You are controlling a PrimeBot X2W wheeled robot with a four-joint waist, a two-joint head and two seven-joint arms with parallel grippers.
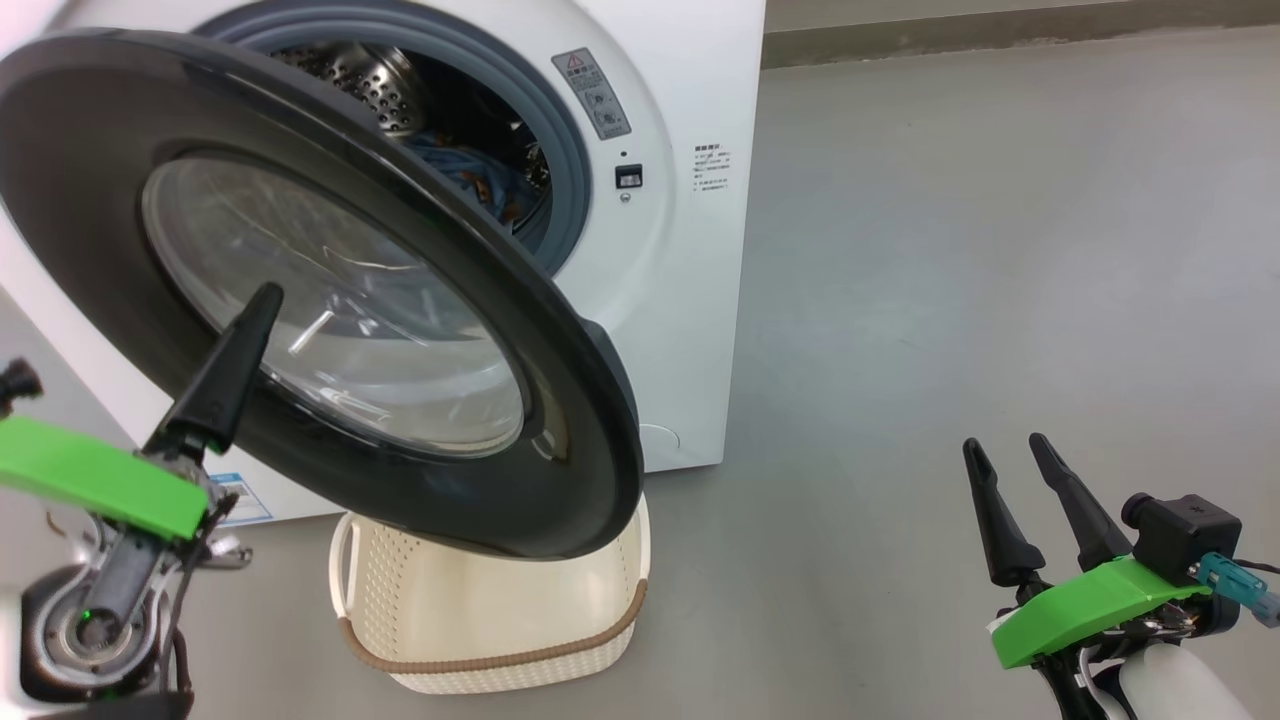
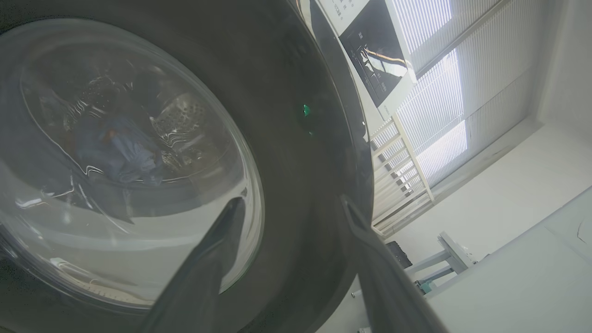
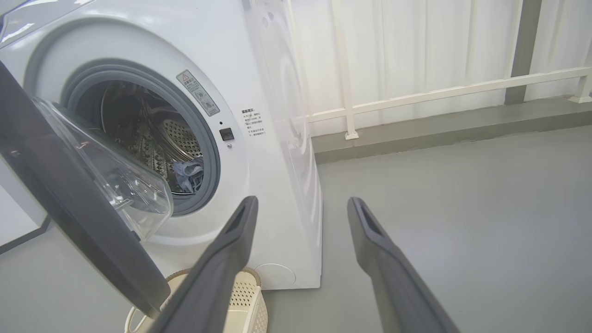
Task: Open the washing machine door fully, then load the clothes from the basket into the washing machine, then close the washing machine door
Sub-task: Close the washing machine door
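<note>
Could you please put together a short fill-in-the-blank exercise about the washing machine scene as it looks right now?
1. Blue clothes lie inside the washing machine's perforated steel ____.
2. The basket stands on the ____, under the swung-out washing machine door.
3. The left gripper and the right gripper both have ____ jaws.

Missing words: drum; floor; open.

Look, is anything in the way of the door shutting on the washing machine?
Nothing visible. The gap between the door and the washing machine opening looks free; the blue clothes lie inside the drum, and the basket sits lower, under the door.
</note>
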